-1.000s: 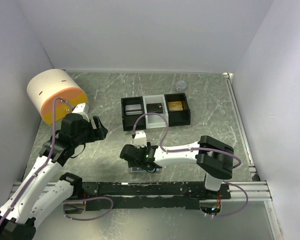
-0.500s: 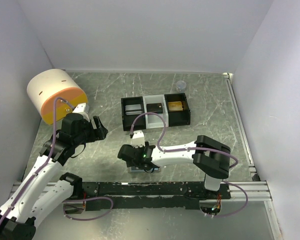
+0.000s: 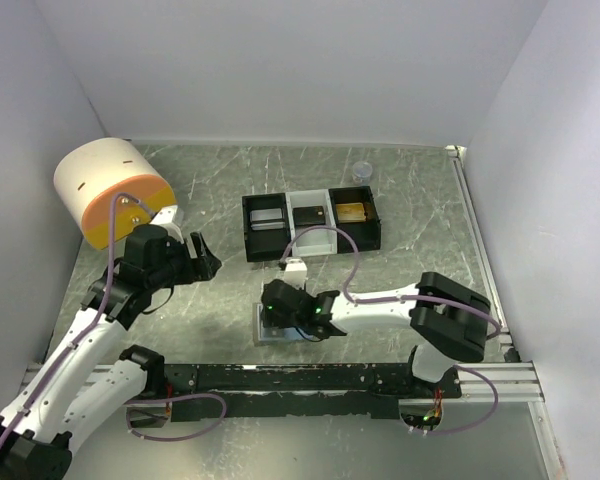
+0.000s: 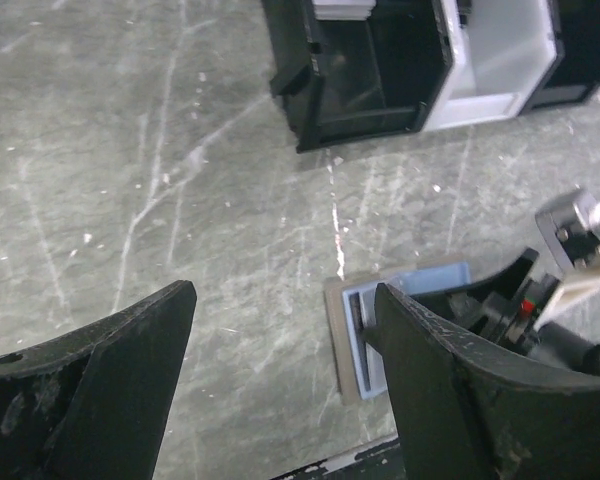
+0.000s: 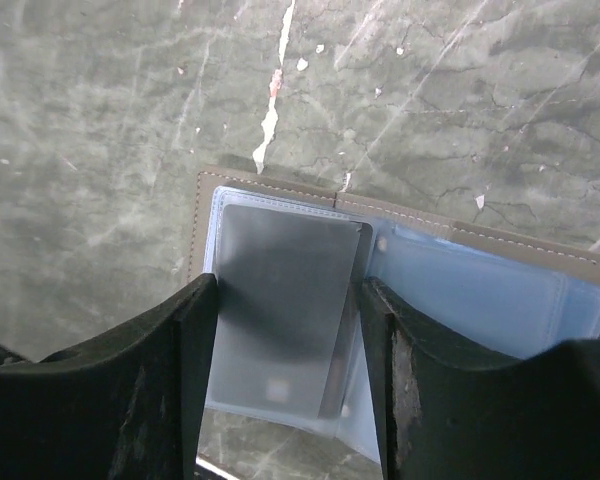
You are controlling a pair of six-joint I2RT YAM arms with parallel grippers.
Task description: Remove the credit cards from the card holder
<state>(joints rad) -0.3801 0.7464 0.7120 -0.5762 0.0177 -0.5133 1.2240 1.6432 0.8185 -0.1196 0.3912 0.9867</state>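
Note:
The card holder (image 5: 480,290) lies open on the table, grey outside with pale blue lining; it also shows under my right arm (image 3: 263,324) and in the left wrist view (image 4: 355,335). A dark grey credit card (image 5: 280,290) lies in its left leaf's clear sleeve. My right gripper (image 5: 285,300) points down over it, and its fingers (image 5: 195,380) press against the card's two long edges. It stands over the holder in the top view (image 3: 280,315). My left gripper (image 4: 283,300) hovers open above bare table to the holder's left (image 3: 195,255).
A black-and-white tray (image 3: 248,228) behind the holder has a silver card (image 3: 268,218), a dark card (image 3: 311,214) and a gold card (image 3: 351,211). A cream and orange cylinder (image 3: 110,190) stands at the far left. A small clear cup (image 3: 361,171) stands at the back.
My right gripper has shifted a little to the right over the holder, and its jaws have narrowed onto the card. My left gripper has barely moved.

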